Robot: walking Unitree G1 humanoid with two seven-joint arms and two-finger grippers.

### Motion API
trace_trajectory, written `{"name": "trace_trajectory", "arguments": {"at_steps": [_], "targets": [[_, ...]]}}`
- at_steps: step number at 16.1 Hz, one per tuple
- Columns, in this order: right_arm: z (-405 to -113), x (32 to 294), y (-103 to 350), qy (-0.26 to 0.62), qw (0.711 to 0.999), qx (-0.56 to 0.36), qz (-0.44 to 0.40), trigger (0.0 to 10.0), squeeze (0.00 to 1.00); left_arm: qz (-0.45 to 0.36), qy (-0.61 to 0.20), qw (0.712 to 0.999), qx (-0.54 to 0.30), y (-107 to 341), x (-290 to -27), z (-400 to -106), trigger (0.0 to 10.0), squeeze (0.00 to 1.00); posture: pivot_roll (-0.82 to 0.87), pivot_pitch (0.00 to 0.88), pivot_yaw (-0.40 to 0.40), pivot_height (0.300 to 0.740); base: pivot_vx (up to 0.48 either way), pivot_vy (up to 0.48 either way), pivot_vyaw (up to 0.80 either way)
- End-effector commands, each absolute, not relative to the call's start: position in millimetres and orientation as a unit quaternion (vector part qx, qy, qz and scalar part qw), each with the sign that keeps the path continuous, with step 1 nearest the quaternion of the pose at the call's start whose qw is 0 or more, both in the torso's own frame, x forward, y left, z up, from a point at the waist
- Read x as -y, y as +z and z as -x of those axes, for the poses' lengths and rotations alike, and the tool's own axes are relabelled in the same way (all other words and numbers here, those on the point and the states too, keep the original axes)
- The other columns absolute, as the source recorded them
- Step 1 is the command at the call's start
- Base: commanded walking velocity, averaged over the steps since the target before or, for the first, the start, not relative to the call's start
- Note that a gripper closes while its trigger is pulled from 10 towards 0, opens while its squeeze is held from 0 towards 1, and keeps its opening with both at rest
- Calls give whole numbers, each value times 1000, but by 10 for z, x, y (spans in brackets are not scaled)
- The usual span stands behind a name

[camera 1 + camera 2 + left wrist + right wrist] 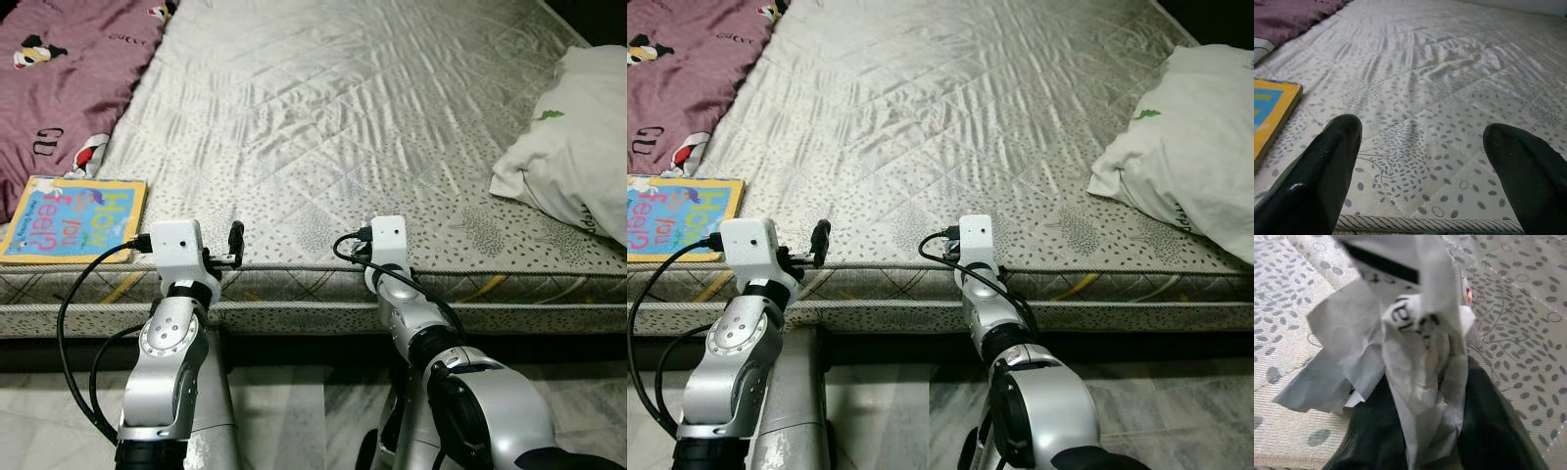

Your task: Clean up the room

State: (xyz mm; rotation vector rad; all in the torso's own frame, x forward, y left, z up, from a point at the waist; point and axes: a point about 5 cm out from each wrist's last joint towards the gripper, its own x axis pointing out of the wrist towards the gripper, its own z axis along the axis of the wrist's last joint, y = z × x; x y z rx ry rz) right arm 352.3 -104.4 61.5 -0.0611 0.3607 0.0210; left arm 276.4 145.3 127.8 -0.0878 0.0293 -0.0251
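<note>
Your right gripper (1425, 431) at mattress (323, 127) edge, lower centre of frame, fingers pinched on crumpled white paper (1400, 347) with black print. Your left gripper (1425, 171) at lower left, fingers spread wide, nothing between them. Yellow book (73, 217) at left edge beside it. Maroon blanket (59, 69) upper left. White pillow (578, 147) at right.

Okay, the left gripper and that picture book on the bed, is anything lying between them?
Nothing visible does. The left gripper hovers open at the near edge of the mattress, and the picture book lies flat further to the robot's left with only bare quilted cover between them. The right gripper is shut on crumpled paper.
</note>
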Motion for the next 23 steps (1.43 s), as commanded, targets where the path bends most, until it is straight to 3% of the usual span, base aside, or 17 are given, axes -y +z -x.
{"name": "trace_trajectory", "arguments": {"at_steps": [1,6,12,20,23], "targets": [[-3533,1053,619,11,982,-184,27,0,0,41,-14,999,-14,1276,-1450,-2778,10000,0,166,34,-53,483,0,0,0],[-3538,1091,625,8,984,-179,22,0,0,42,-14,999,-13,1258,-1435,-2795,10000,0,152,38,-50,483,0,0,0],[-3589,1113,817,43,993,-107,-19,0,0,42,-8,999,-18,1179,-1443,-2834,10000,0,76,0,-27,483,0,0,0],[-3079,1332,880,65,996,-26,-56,0,0,32,-3,999,18,1325,-1534,-2953,10000,0,13,0,9,483,0,0,0],[-2832,1407,954,77,996,3,-48,0,0,0,-16,1000,4,1209,-1607,-2827,10000,0,1,0,24,483,0,0,0]]}}
